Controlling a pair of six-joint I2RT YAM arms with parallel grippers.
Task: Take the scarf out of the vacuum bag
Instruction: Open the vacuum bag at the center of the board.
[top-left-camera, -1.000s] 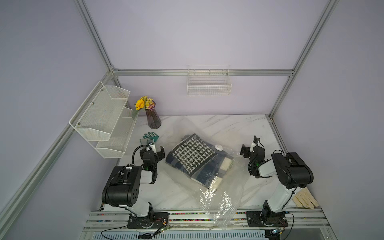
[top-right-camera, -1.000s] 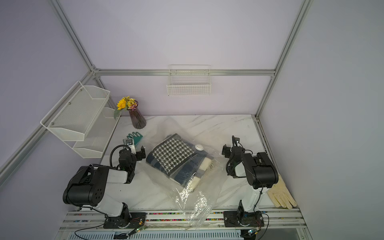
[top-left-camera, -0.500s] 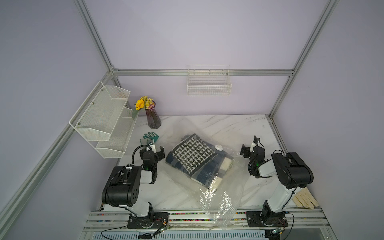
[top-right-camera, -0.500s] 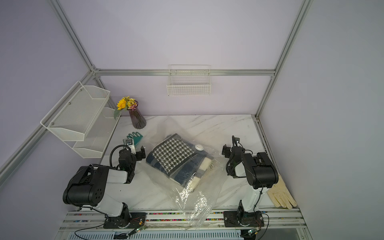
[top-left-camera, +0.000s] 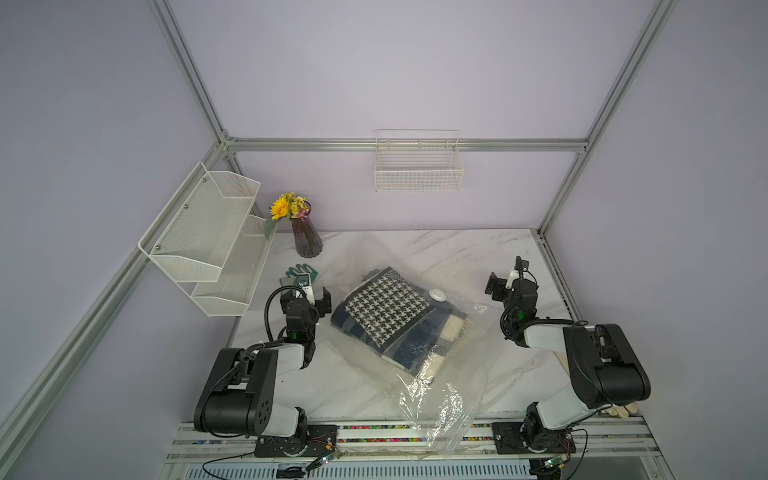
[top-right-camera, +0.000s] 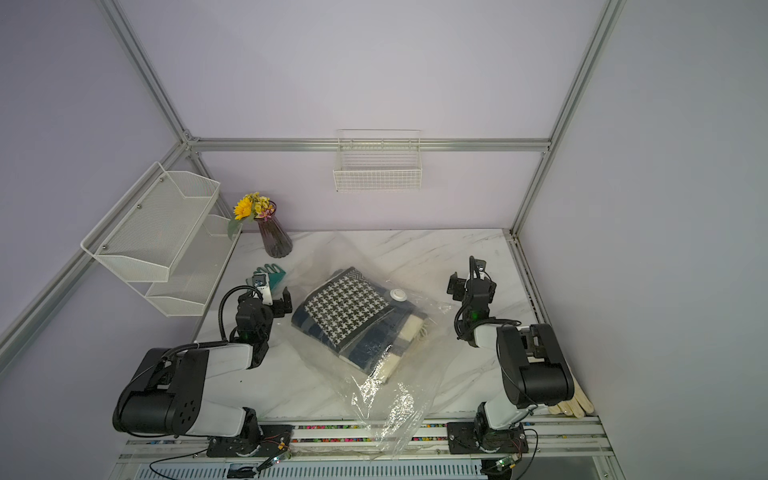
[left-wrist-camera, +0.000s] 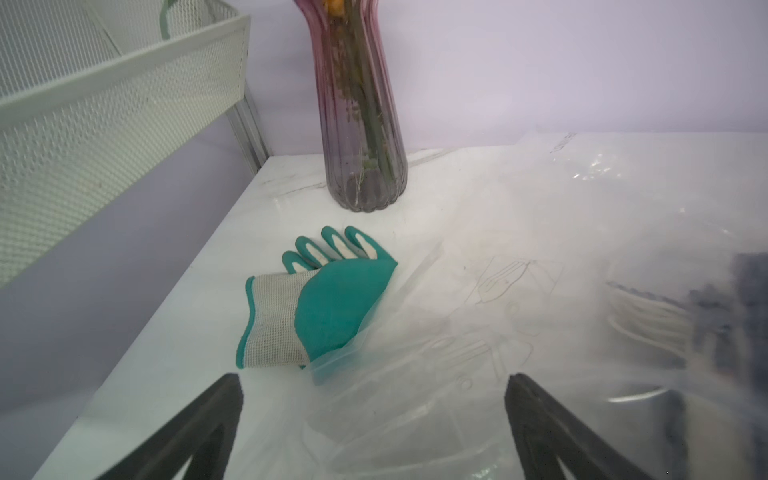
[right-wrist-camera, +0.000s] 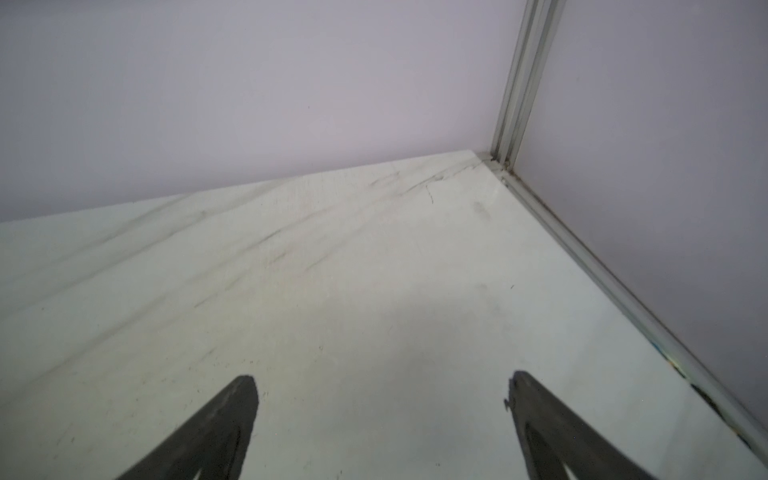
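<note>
1. Rail (top-left-camera: 374, 436) at the front edge carries the bases of both arms. The loose, crinkled end of the vacuum bag (top-left-camera: 436, 399) hangs over it between them, as both top views show (top-right-camera: 386, 399).
2. Beside the right arm's base lies a cream glove (top-right-camera: 571, 405), partly hidden by the arm.
3. On the middle of the table (top-left-camera: 457, 249) the bag lies flat and slanted. The scarf (top-left-camera: 386, 311) is inside it, folded, with a black-and-white houndstooth face on top and dark blue and cream parts under it.
4. The valve cap (top-left-camera: 437, 295), round and white, sits on the bag's upper face, just beside the houndstooth part on the right arm's side.
5. The left gripper (top-left-camera: 306, 296) is raised, just beside the bag's left side. Its jaws stand wide apart and hold nothing. In the left wrist view (left-wrist-camera: 374, 378) the bag's film lies under it.
6. The right gripper (top-left-camera: 510, 286) is on the opposite side, apart from the bag. Its jaws are also spread wide and empty, and the right wrist view (right-wrist-camera: 381, 378) shows only bare table before it.
7. Beyond the left gripper a green glove (left-wrist-camera: 332, 299) lies flat, and an edge of the bag covers its side.
8. Farther back a vase (top-left-camera: 307, 237) with yellow flowers (top-left-camera: 284, 206) stands near the back wall.
9. A mesh shelf (top-left-camera: 203, 232) hangs on the left wall and a wire basket (top-left-camera: 417, 170) on the back wall.
</note>
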